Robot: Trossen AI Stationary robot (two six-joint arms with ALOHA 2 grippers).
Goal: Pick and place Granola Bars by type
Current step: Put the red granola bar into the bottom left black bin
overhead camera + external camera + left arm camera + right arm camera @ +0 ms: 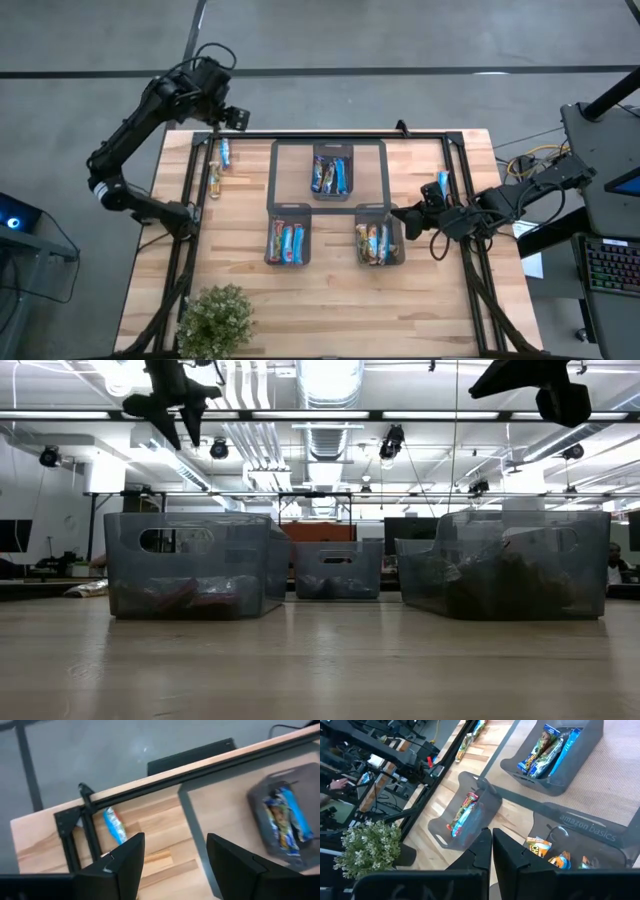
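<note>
Three dark plastic bins hold sorted bars: the far-centre bin [332,172] blue ones, the near-left bin [288,241] red-and-blue ones, the near-right bin [380,244] brownish-gold ones. Loose on the wood lie a blue bar [224,152] and a brownish-gold bar [214,178] at the far left, and another blue bar [441,184] at the right. My left gripper [175,865] hangs open, high over the far-left corner, with the blue bar [115,825] beyond its fingers. My right gripper [492,851] is shut and empty, raised beside the near-right bin's [580,840] right edge.
A black frame [330,134] runs along the table's far edge and down both sides. A potted plant [215,320] stands at the near-left corner. Bare wood lies between the bins and along the near edge. A keyboard [605,270] and cables sit off the table's right.
</note>
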